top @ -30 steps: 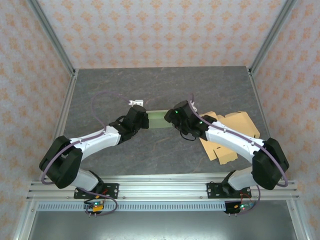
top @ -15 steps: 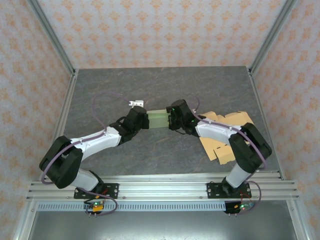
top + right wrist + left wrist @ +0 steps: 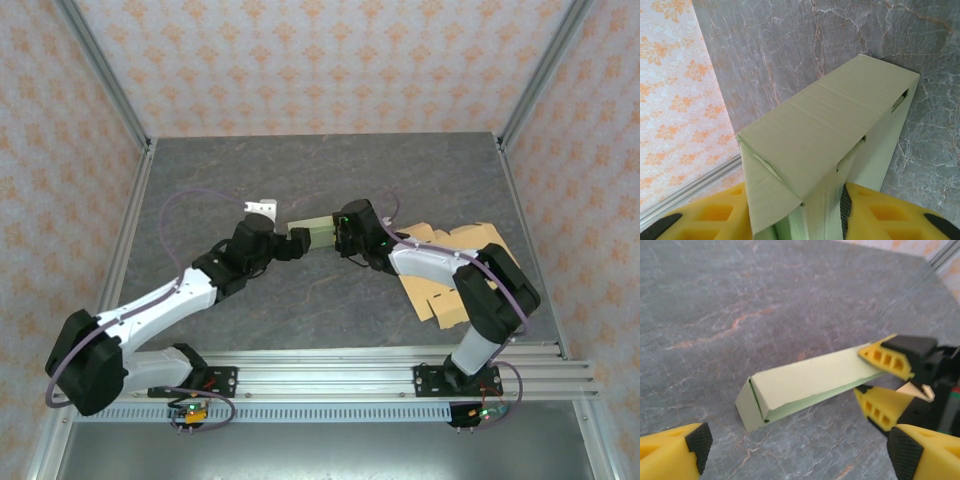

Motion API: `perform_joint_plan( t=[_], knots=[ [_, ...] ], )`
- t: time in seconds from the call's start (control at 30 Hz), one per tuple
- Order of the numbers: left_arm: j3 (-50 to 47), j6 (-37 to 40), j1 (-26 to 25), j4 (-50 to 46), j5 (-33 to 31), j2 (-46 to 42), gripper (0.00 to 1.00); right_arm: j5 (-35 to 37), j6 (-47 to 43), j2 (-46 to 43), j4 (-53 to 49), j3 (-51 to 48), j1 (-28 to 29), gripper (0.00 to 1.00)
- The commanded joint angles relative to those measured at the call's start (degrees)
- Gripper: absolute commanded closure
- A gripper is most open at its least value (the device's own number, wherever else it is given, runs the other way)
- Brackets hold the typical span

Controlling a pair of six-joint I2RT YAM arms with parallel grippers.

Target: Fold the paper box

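The paper box [image 3: 316, 231] is a long pale green carton, folded into a closed bar. It is held just above the grey table near the middle. My right gripper [image 3: 339, 236] is shut on its right end. In the right wrist view its yellow fingers [image 3: 888, 216] press both sides of the box [image 3: 832, 125], and the gripper [image 3: 805, 226] sits under the near end. My left gripper [image 3: 296, 242] stands open just left of the box, apart from it. The left wrist view has the box [image 3: 807, 382] ahead of the open gripper [image 3: 799, 450], with nothing between its pads [image 3: 696, 442].
Flat brown cardboard blanks [image 3: 465, 248] lie on the table under my right arm, one sticking out near the front [image 3: 446, 306]. The small white part behind my left gripper is its camera mount. Metal frame rails [image 3: 128, 230] border the table on both sides.
My left gripper has opened, let go of the box's left end and risen. My right gripper has closed further on the right end.
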Motion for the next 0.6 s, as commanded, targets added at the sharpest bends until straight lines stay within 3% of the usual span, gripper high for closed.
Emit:
perform_joint_plan(
  t=[0.0,0.13,0.23,0.37,0.57],
  knots=[
    [2.2,-0.3,1.3,-2.3,-2.0,1.4,0.03,3.4,-1.2,1.5,-4.2,-1.2,0.1,0.56],
    [3.8,-3.0,5.7,-1.8,-0.7,8.8,0.06,2.6,-1.8,2.1,-4.8,-0.3,0.1,0.56],
    [2.7,-8.1,9.5,2.7,4.3,13.6,0.11,1.9,-2.6,2.4,-5.3,0.2,0.1,0.56],
    [2.2,-8.1,10.2,4.3,4.1,17.3,0.18,1.6,-2.3,2.5,-4.1,-0.6,0.1,0.56],
    [-5.1,-9.8,10.1,9.6,3.6,17.1,0.2,1.9,-2.4,2.8,-3.9,-0.7,-0.4,0.56]
  ],
)
